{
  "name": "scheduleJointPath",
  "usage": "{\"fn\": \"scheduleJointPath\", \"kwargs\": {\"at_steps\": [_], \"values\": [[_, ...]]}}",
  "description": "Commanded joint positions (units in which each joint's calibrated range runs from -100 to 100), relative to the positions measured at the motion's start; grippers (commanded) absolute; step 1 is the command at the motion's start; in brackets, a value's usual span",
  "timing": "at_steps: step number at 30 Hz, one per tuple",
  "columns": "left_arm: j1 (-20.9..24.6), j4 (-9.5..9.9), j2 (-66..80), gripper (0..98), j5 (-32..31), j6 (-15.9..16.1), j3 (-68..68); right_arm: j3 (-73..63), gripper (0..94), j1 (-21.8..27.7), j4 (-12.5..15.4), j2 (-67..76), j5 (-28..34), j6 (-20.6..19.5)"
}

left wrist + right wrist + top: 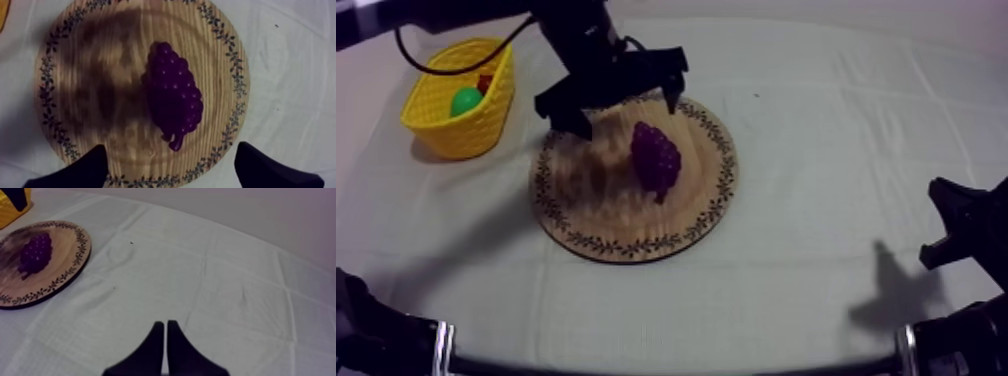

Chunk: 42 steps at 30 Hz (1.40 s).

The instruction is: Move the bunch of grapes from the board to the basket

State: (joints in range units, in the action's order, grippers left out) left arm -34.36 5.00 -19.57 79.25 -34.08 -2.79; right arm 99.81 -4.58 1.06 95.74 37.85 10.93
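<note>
Above bunch of grapes (656,158) on wooden board (576,205), left gripper (624,112) is held, fingers spread; right gripper (163,325) fingers are pressed together over tabletop (225,288).

From above, the left arm (581,40) hides the far rim of the wooden board (596,215), the wall of the yellow basket (476,125) covers part of the small red fruit (485,82) and of a green thing (466,101) too small to tell, and the right gripper (933,225) runs off the picture's edge.

left gripper (626,118) has fingers spread wide, right gripper (165,335) fingers pressed together.
</note>
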Motion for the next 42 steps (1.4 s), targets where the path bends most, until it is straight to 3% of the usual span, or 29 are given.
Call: {"fn": "scheduleJointPath", "kwargs": {"at_steps": [1, 15, 20, 24, 29, 36, 42], "values": [[0.14, -0.01, -4.43, 96.4, 0.11, -0.19, 1.69, -0.03, 0.4, -0.02, -0.01, 0.01, -0.03, 0.03], [1.28, 0.55, -22.09, 96.2, 0.56, 0.31, 13.19, -0.03, 0.4, -0.02, -0.01, 0.01, -0.03, 0.04], [1.25, -0.67, -26.41, 96.1, 3.38, 1.85, 16.88, -0.03, 0.4, -0.02, -0.01, 0.01, -0.03, 0.04], [1.24, -1.62, -28.93, 94.6, 4.97, 4.90, 18.92, -0.03, 0.4, -0.02, -0.01, 0.01, -0.03, 0.04], [1.35, -2.01, -30.61, 77.3, 6.70, 5.89, 20.48, -0.03, 0.4, -0.02, -0.03, 0.01, -0.03, 0.04], [1.29, -2.01, -31.28, 36.4, 7.85, 5.39, 22.28, -0.03, 0.4, -0.02, -0.05, 0.01, -0.03, 0.04], [1.47, -1.99, -28.96, 27.1, 8.87, 6.16, 21.77, -0.03, 0.4, -0.02, -0.05, 0.01, -0.03, 0.04]]}}
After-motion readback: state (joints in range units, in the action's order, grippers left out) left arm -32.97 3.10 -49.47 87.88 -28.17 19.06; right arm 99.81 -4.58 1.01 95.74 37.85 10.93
